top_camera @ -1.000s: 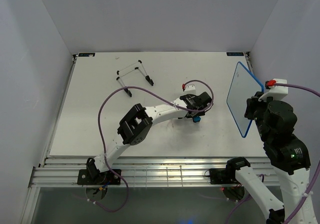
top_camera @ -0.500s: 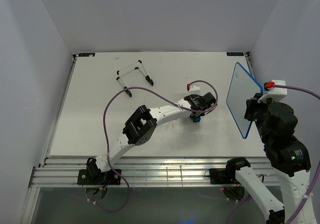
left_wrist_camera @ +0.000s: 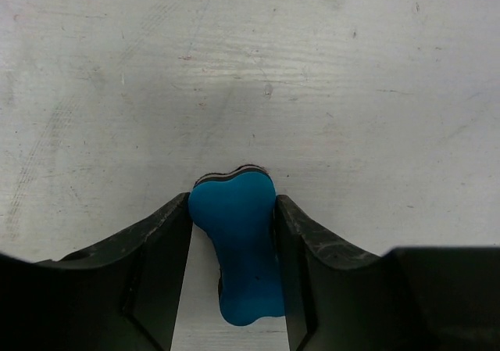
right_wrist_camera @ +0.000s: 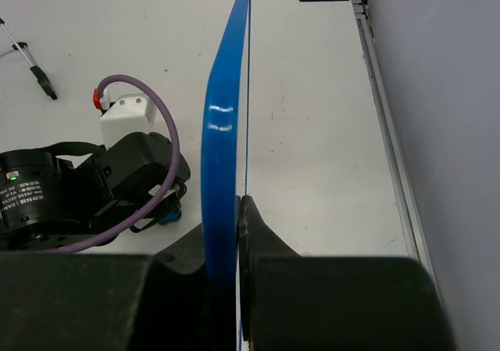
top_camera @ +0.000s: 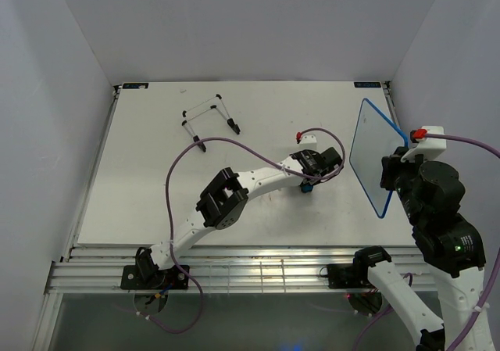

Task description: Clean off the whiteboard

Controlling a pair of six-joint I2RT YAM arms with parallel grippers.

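The whiteboard, white with a thin blue frame, is held upright and edge-on above the table's right side by my right gripper, which is shut on its lower edge. In the right wrist view the board's blue edge runs up from between the jaws of the gripper. My left gripper is down on the table just left of the board, part open around the small blue bone-shaped eraser. In the left wrist view the gripper has the eraser between its two fingers.
A thin wire stand with black feet lies at the table's back left. The left arm's purple cable loops over the middle. Enclosure walls stand on the left, back and right.
My left gripper has closed partway around the eraser. The right gripper has shifted the whiteboard slightly left.
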